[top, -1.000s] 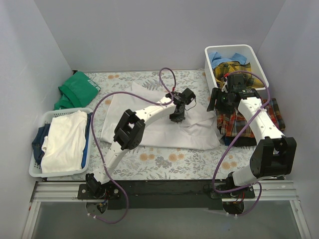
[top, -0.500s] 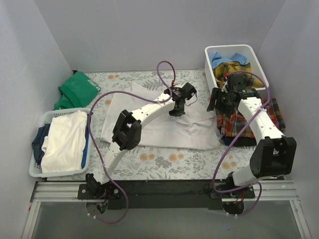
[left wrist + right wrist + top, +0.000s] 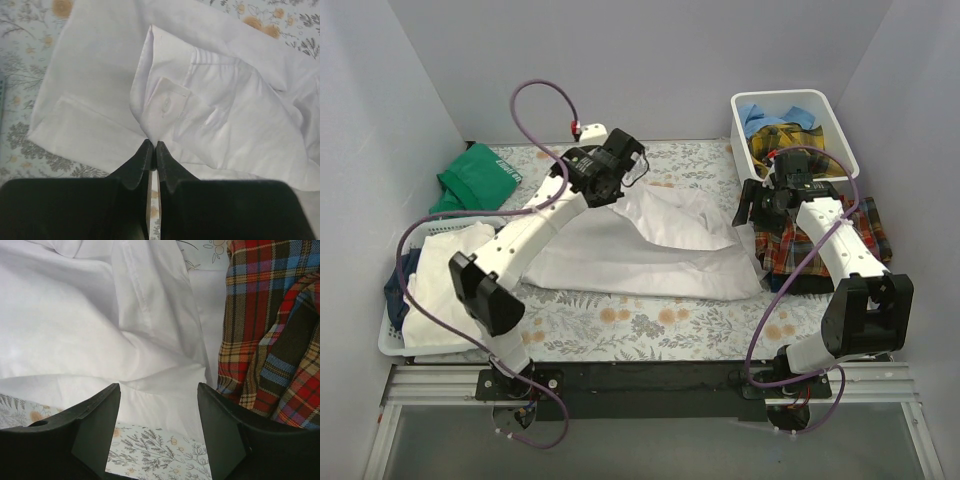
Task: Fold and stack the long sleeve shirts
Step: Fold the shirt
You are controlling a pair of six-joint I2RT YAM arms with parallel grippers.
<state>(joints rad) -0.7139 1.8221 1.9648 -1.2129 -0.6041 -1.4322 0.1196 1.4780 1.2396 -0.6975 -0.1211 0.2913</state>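
Early on | left gripper (image 3: 151, 148) pinched shut on white shirt (image 3: 650, 255) sleeve, mid-fold | right gripper (image 3: 159, 390) open, empty | red plaid shirt (image 3: 790, 250) at right, unfolded

The white left arm (image 3: 535, 225) is stretched toward the upper centre-left, its black left gripper (image 3: 151, 146) pinched shut on the large plain white cloth shirt (image 3: 225, 100). The white right arm (image 3: 840, 245) is bent at right, the black right gripper (image 3: 159, 387) held spread.

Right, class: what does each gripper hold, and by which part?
Left gripper pinches the white shirt at a fold beside its cuff; right gripper, open, holds nothing.
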